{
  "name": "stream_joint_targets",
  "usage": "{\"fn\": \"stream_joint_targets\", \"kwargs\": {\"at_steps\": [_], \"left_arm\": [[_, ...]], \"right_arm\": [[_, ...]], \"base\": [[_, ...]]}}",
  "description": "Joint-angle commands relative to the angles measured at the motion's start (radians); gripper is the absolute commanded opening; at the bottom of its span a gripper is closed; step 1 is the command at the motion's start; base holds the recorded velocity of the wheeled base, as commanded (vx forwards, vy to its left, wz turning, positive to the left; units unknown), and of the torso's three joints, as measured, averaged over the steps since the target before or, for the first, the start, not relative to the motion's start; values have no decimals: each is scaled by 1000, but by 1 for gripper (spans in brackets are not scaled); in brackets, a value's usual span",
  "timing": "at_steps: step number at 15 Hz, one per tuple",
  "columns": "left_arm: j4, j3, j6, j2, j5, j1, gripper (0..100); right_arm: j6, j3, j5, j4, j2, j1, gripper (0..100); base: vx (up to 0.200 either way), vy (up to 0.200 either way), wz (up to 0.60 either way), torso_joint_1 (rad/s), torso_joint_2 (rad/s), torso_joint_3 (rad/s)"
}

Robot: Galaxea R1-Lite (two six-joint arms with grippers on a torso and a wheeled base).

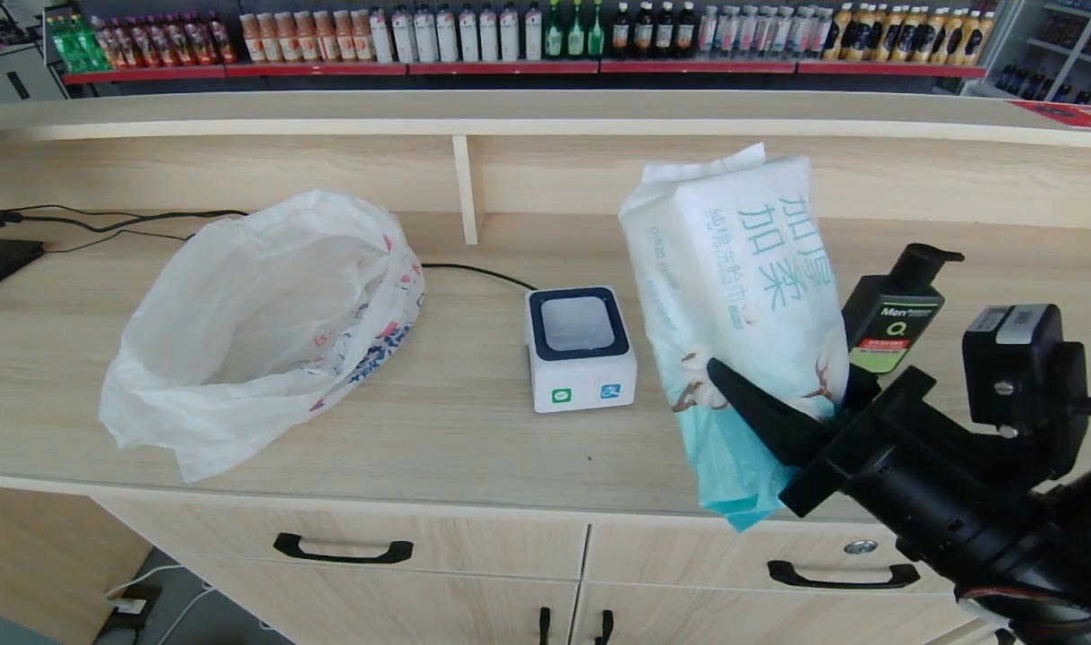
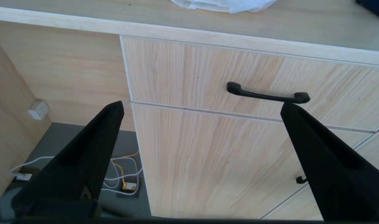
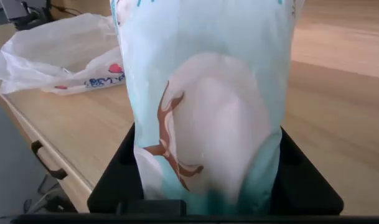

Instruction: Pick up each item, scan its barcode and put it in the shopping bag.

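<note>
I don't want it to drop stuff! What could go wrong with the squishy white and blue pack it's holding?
The right gripper holds the soft white and teal tissue pack near its bottom end, so the tall top could flop or slip. The black pump bottle stands close beside it and might get knocked over.

Teal characters on tissue pack [image 1: 734, 296], white lettering on dark bottle [image 1: 892, 321], icons on scanner [image 1: 581, 351]
</note>
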Motion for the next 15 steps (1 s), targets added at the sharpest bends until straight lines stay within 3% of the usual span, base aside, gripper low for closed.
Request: {"fn": "stream_joint_targets", "kwargs": {"at_steps": [1,3,10,15], "left_arm": [[-3,0,0,0,0,0,100],[0,0,0,0,0,0,100],[0,0,0,0,0,0,100],[0,0,0,0,0,0,100]], "right_arm": [[-60,-40,-75,-2,21,0,0],[-83,-56,-164,-2,24,31,0],[-102,-155,-173,-2,133,63,0],[-69,-286,-265,-2,186,68,0]], "base": [[0,0,0,0,0,0],[0,0,0,0,0,0],[0,0,0,0,0,0],[0,0,0,0,0,0]]}}
